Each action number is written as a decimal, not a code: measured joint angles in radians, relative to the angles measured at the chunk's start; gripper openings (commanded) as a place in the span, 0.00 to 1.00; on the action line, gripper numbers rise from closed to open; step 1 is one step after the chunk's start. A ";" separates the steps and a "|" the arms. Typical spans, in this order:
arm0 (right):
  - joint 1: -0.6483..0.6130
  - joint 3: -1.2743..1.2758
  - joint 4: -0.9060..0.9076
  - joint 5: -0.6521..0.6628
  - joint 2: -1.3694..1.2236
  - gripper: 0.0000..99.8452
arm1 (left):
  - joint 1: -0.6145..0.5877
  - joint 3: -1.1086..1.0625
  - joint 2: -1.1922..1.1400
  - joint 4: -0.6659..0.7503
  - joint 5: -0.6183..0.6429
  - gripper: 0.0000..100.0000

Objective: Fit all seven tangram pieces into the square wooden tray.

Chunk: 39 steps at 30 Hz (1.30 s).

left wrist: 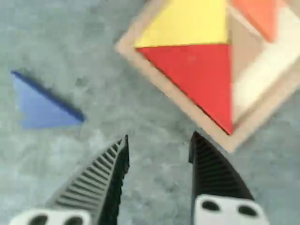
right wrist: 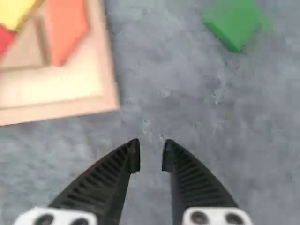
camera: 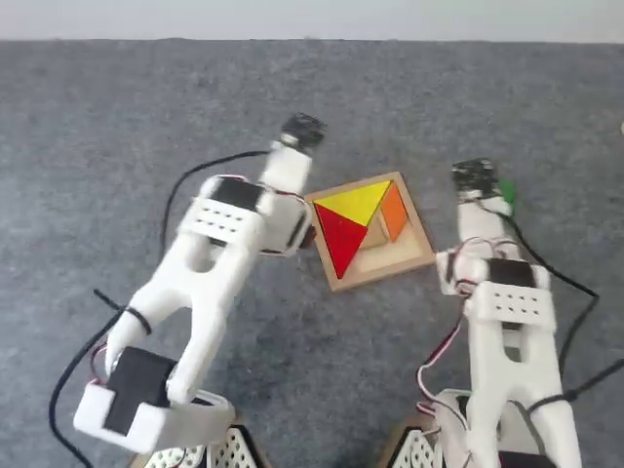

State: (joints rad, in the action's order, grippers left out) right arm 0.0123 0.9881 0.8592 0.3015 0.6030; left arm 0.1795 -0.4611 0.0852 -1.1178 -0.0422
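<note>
Tray (camera: 390, 274) holds the yellow piece (camera: 359, 202), red piece (camera: 341, 239) and orange piece (camera: 394, 210). Blue piece (left wrist: 40, 105) and green piece (right wrist: 234, 21) lie on the surface (camera: 117, 146) — outside it. Left hand (left wrist: 159, 140) is half open, empty; right hand (right wrist: 151, 150) is barely parted, empty.

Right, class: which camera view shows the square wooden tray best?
The high view: the tray appears nearly whole, seen from above with its pieces inside. The left wrist view catches one corner, holding the yellow piece and red piece; the right wrist view another corner, holding the orange piece.

Three tangram pieces (camera: 359, 203) in tray (camera: 385, 273)
</note>
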 measured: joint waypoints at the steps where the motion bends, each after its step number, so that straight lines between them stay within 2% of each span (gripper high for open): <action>1: -0.031 0.000 -0.003 0.000 0.002 0.17 | -0.032 0.000 0.000 0.000 0.017 0.21; 4: -0.123 -0.034 -0.003 -0.049 -0.034 0.18 | -0.158 0.000 0.000 0.006 0.049 0.21; 8: -0.147 -0.149 -0.005 -0.161 -0.176 0.18 | -0.351 0.000 -0.029 0.086 0.115 0.21; 11: -0.181 -0.259 -0.005 -0.261 -0.315 0.18 | -0.414 -0.002 -0.118 0.184 0.173 0.21; 15: -0.287 -0.419 -0.005 -0.347 -0.489 0.18 | -0.419 -0.003 -0.229 0.267 0.226 0.21; 19: -0.387 -0.520 -0.005 -0.433 -0.634 0.18 | -0.420 -0.003 -0.233 0.285 0.311 0.21; 22: -0.425 -0.574 -0.006 -0.486 -0.710 0.18 | -0.420 -0.003 -0.233 0.285 0.331 0.21; 27: -0.427 -0.606 -0.006 -0.546 -0.766 0.18 | -0.420 -0.003 -0.233 0.285 0.336 0.21; 39: -0.388 -0.628 0.072 -0.540 -0.786 0.18 | -0.420 -0.003 -0.233 0.285 0.339 0.21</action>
State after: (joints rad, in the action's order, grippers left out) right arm -0.3759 0.3606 0.9314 -0.2386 -0.1826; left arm -0.2409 -0.4641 -0.1481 -0.8324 0.2969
